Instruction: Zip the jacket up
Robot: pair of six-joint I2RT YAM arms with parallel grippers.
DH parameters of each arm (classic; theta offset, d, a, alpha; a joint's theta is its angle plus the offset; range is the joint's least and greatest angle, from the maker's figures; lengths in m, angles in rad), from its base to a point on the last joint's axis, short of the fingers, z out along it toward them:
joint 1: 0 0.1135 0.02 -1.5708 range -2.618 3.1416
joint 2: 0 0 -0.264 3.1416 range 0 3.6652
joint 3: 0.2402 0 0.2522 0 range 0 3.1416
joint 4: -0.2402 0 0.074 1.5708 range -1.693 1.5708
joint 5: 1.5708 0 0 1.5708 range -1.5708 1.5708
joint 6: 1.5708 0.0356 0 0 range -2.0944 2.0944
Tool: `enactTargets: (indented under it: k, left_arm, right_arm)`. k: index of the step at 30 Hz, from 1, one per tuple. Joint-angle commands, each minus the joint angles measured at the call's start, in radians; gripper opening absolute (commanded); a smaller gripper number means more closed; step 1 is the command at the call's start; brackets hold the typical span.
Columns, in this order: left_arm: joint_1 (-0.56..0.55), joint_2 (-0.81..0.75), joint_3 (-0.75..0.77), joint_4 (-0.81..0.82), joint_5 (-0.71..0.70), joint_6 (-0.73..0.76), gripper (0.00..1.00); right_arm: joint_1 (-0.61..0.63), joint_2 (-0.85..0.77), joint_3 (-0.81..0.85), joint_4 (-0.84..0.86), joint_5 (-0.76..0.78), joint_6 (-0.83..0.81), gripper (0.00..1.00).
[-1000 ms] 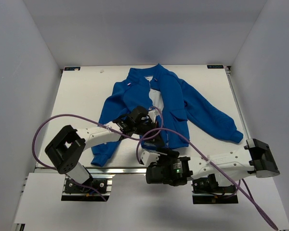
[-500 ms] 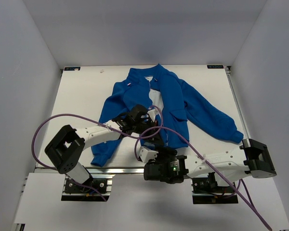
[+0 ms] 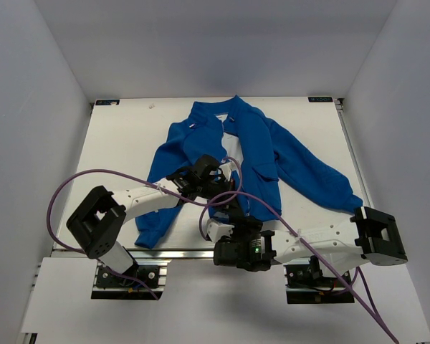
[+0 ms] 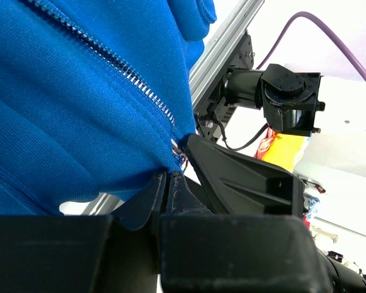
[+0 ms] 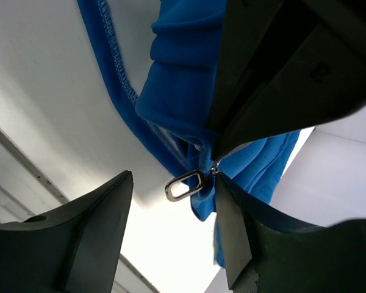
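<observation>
The royal-blue jacket (image 3: 254, 143) lies flat on the white table, collar at the far side, front partly open. My left gripper (image 3: 222, 185) is at the bottom of the front opening. In the left wrist view it (image 4: 168, 178) is shut on the jacket's hem (image 4: 79, 140), just below the lower end of the zipper teeth (image 4: 134, 85). My right gripper (image 3: 233, 213) is right beside it at the hem. In the right wrist view it (image 5: 171, 183) is open, and the silver zipper pull ring (image 5: 184, 186) hangs between its fingers, close to the right one.
The table's near metal edge (image 3: 179, 253) runs just below both grippers. Purple cables (image 3: 93, 175) loop over the left arm and across the right arm. The jacket's right sleeve (image 3: 322, 179) stretches toward the right side. White walls enclose the table.
My right arm has shifted a little to the left, its wrist moving closer under the hem. My left gripper keeps its hold at almost the same spot.
</observation>
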Motion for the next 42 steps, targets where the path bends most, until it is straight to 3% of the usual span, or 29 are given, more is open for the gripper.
enactTargets:
  k: [1,8,15,18,21,24,30,37,42]
  left_arm:
    - [-0.002,-0.036,0.036,-0.019,0.071,0.007,0.00]
    - [-0.002,-0.038,0.033,-0.025,0.077,0.003,0.00]
    - [-0.002,-0.035,0.019,-0.023,0.066,0.000,0.00]
    - [-0.002,-0.035,0.011,-0.031,0.049,0.003,0.00]
    - [0.000,-0.035,0.004,-0.032,0.045,0.004,0.00]
    - [-0.002,-0.036,0.004,-0.029,0.051,0.007,0.00]
    - [-0.002,-0.052,0.005,-0.054,0.045,0.027,0.00]
    - [-0.003,-0.068,-0.007,-0.055,0.040,0.044,0.00]
    - [-0.003,-0.079,-0.007,-0.069,0.046,0.079,0.00]
  right_arm:
    - [-0.011,-0.005,-0.018,0.034,0.040,-0.024,0.61]
    - [-0.022,0.006,-0.029,0.046,0.071,-0.024,0.52]
    - [-0.022,-0.060,-0.013,0.074,-0.018,-0.058,0.24]
    - [-0.022,-0.083,-0.009,0.076,-0.058,-0.056,0.16]
    - [-0.023,-0.109,-0.006,0.082,-0.093,-0.058,0.16]
    - [-0.057,-0.124,0.006,0.080,-0.136,-0.047,0.00]
    - [-0.126,-0.189,0.019,0.125,-0.234,-0.036,0.00]
    - [-0.271,-0.252,0.046,0.140,-0.524,-0.036,0.00]
    - [-0.347,-0.285,0.045,0.152,-0.590,-0.023,0.00]
